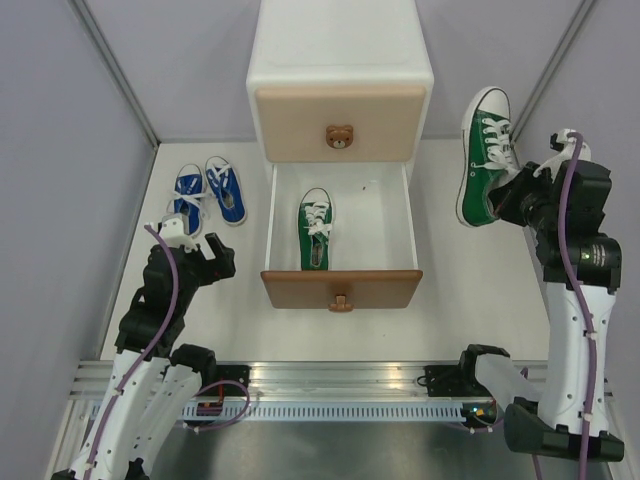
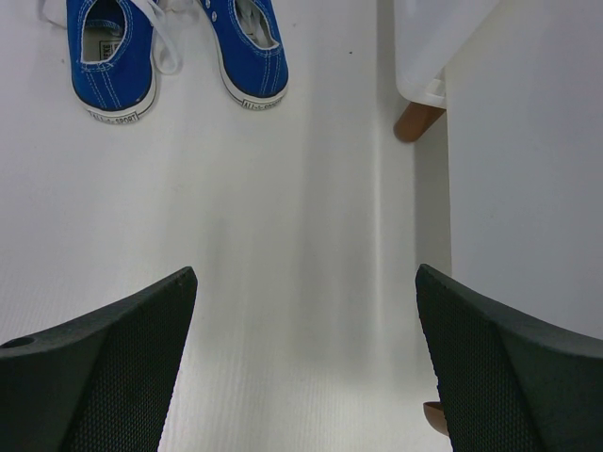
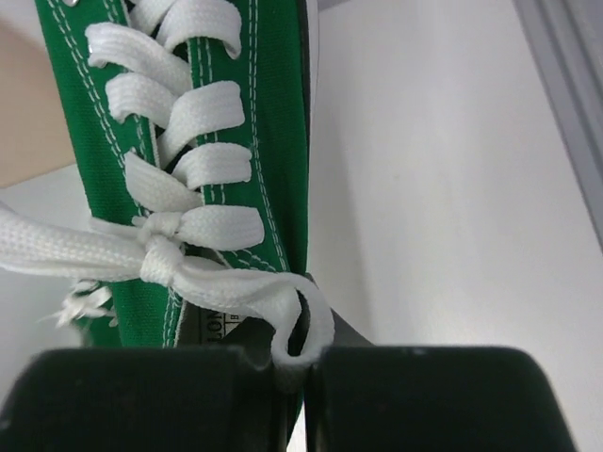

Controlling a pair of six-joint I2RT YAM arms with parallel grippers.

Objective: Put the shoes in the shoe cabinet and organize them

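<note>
Top external view has my right gripper (image 1: 508, 192) pinched on the heel end of a green shoe (image 1: 483, 140), lifted to the right of the cabinet (image 1: 340, 50) with the toe pointing away. I judge the heel hold lets the toe go into the drawer first. From the right wrist, the fingers (image 3: 141, 395) are pressed together on the shoe's rim, with a loop of lace (image 3: 306, 320) hanging where they meet.

The lower drawer (image 1: 340, 288) stands pulled out with the other green shoe (image 1: 316, 230) inside — room is left beside it, likely for its mate. The upper drawer (image 1: 340, 115) is closed.

My left gripper (image 1: 205, 262) is spread wide and empty, facing the blue shoes (image 1: 207, 192) on the table (image 1: 470, 300) — waiting its turn, I think.

Count: four shoes — two green, two blue. Two drawers, one open.
</note>
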